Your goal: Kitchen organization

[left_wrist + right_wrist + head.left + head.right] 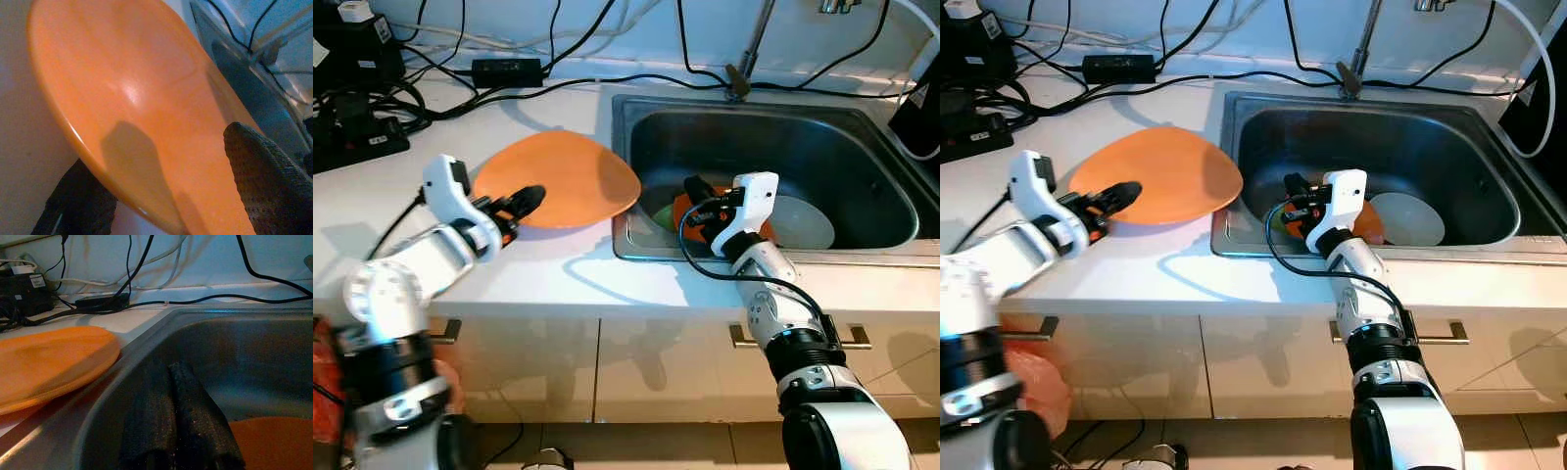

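Step in hand: our left tool (521, 203) had its open fingers around the orange plate's rim on the bench (558, 264). Right tool (697, 196), fingers together and empty, hung over the sink (862, 127). Next, we judged: lift it clear.

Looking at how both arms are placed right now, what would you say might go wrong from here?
1. The left end effector is open around the rim of the orange plate, one finger above and one below; it may slip or tilt when lifted.
2. That plate overhangs the sink edge, so a nudge might tip it in.
3. The right end effector, fingers together, sits over the sink near the white plate and orange dish; it may knock them.
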Robot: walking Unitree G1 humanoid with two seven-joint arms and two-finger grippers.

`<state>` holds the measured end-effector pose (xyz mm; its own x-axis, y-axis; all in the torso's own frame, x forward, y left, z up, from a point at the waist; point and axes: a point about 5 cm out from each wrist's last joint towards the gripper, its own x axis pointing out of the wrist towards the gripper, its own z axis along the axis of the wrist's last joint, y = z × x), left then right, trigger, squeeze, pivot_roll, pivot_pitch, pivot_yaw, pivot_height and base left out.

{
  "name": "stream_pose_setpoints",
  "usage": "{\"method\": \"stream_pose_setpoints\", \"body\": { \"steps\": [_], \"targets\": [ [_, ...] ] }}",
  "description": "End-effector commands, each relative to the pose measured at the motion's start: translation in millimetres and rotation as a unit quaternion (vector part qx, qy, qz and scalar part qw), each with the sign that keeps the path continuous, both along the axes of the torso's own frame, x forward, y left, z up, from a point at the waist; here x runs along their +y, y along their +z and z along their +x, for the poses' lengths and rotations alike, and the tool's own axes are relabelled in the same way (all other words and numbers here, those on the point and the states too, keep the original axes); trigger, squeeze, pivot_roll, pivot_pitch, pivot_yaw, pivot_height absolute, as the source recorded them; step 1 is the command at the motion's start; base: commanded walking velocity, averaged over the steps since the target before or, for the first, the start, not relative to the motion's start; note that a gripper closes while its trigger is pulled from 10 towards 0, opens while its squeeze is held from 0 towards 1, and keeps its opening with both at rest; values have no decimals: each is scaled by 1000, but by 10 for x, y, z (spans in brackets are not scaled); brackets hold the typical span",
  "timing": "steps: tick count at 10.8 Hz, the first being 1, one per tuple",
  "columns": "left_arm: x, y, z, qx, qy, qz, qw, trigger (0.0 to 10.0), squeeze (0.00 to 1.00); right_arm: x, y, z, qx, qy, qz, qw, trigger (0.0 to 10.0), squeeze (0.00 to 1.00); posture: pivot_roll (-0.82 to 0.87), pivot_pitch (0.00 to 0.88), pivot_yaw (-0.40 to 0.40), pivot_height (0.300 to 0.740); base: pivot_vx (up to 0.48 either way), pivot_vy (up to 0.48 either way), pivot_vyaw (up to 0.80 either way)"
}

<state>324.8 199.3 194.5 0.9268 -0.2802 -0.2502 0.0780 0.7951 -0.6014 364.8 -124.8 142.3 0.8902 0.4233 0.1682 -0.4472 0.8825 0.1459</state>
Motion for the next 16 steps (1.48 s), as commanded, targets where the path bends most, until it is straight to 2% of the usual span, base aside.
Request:
{"method": "stream_pose_setpoints", "body": {
  "steps": [1,4,6,10,13,15,16],
  "targets": [
    [-28,-185,15,44,18,-3,999,0,0,-2,-155,-51,33,5,-6,999,10000,0,102,94,-38,740,0,0,0],
    [-85,-172,50,18,46,3,999,0,0,-15,-150,-44,33,1,-6,999,10000,0,101,86,-37,740,0,0,0],
    [-144,-181,57,10,51,-6,999,0,0,-5,-142,-42,32,1,-6,999,10000,0,101,83,-38,740,0,0,0],
    [-147,-144,81,-13,67,-9,998,0,0,-1,-140,-39,32,1,-6,999,10000,0,103,80,-39,740,0,0,0],
    [-231,-123,100,-34,74,-7,997,0,0,12,-141,-38,33,4,-7,999,10000,0,107,85,-51,740,0,0,0],
    [-275,-60,121,-67,83,-21,994,0,0,-5,-131,-29,32,2,-7,999,10000,0,108,86,-56,740,0,0,0],
    [-304,34,139,-102,90,-41,990,0,0,-9,-127,-25,32,2,-7,999,10000,0,107,85,-59,740,0,0,0]
  ]
}}
